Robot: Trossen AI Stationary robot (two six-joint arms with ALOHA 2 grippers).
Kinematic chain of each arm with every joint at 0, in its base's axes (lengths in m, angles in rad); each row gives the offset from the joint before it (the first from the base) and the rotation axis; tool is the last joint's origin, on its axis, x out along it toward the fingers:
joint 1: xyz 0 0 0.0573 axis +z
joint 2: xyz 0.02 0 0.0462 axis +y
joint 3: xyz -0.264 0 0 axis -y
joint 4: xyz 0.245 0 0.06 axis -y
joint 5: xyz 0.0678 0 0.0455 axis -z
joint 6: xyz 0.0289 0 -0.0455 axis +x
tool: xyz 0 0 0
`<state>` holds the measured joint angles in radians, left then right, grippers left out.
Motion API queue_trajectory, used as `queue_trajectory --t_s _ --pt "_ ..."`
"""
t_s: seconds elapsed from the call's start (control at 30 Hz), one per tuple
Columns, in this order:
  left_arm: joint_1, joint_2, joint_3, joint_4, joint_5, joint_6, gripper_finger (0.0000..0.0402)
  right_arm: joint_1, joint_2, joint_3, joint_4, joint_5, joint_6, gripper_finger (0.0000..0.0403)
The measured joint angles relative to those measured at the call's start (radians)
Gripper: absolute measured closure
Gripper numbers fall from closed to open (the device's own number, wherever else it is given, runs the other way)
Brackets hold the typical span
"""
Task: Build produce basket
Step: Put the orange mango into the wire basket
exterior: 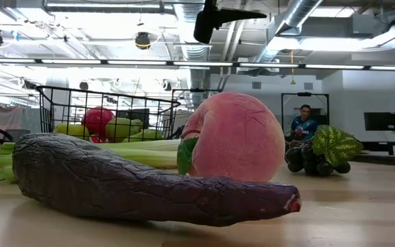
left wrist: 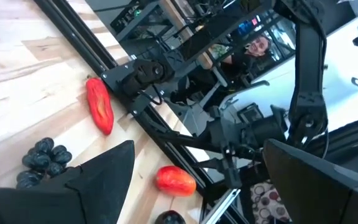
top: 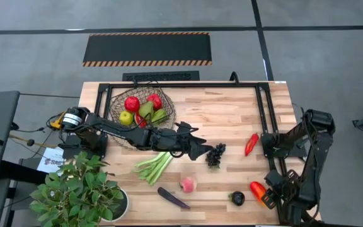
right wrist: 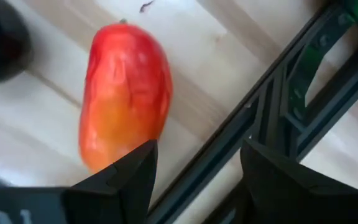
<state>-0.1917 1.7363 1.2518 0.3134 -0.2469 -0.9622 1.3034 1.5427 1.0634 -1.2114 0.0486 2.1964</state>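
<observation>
Basket (top: 142, 113) part-filled; left gripper (top: 201, 149) open, empty, near grapes (top: 216, 155). Right gripper (right wrist: 197, 180) open, moving beside orange pepper (right wrist: 123, 93), likely next pick.

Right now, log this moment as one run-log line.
left gripper: open, empty, beside grapes | right gripper: open, over orange pepper | basket: apples, pears inside

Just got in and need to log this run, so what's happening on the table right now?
The robot is filling the wire basket, which already holds red apples and green pears. The left gripper is open and empty, held still high near the dark grapes. The right gripper is open, low beside an orange-red pepper. The leek, peach, aubergine and chilli lie on the table.
</observation>
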Motion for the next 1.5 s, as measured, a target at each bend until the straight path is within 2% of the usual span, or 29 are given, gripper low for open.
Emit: queue_trajectory --t_s 0.2,0.53,0.87,1.0,1.1,1.17,1.3,1.4,1.5 --pt "0.002 0.0 0.0 0.0 -0.001 -0.029 0.0061 0.002 0.049 -0.001 0.013 -0.001 0.01 0.0148" --pt "0.003 0.0 0.0 0.0 -0.026 -0.095 0.0061 0.014 0.047 -0.037 0.037 0.003 0.072 0.0148" --pt "0.003 0.0 0.0 0.0 -0.008 -0.097 0.0061 -0.012 0.039 -0.086 0.087 -0.018 0.029 0.0148" --pt "0.004 0.0 0.0 0.019 -0.008 -0.057 0.0061 -0.034 0.039 -0.057 0.134 -0.022 -0.008 0.0148" --pt "0.008 0.0 0.0 0.066 0.005 0.005 0.0061 -0.051 0.04 -0.028 0.102 -0.032 -0.006 0.0148" --pt "0.011 0.0 -0.001 0.135 0.04 0.048 0.0061 -0.068 0.034 0.003 0.076 -0.049 -0.014 0.0148" --pt "0.014 -0.001 -0.001 0.346 0.195 0.121 0.0061 -0.107 0.005 0.066 0.039 -0.053 -0.005 0.0148" --pt "0.019 -0.001 -0.001 0.565 0.344 0.157 0.0061 -0.14 -0.013 0.11 0.057 -0.043 -0.006 0.0148" --pt "0.028 -0.004 -0.001 0.775 0.502 0.168 0.0061 -0.168 -0.019 0.139 0.153 -0.038 -0.01 0.0148"
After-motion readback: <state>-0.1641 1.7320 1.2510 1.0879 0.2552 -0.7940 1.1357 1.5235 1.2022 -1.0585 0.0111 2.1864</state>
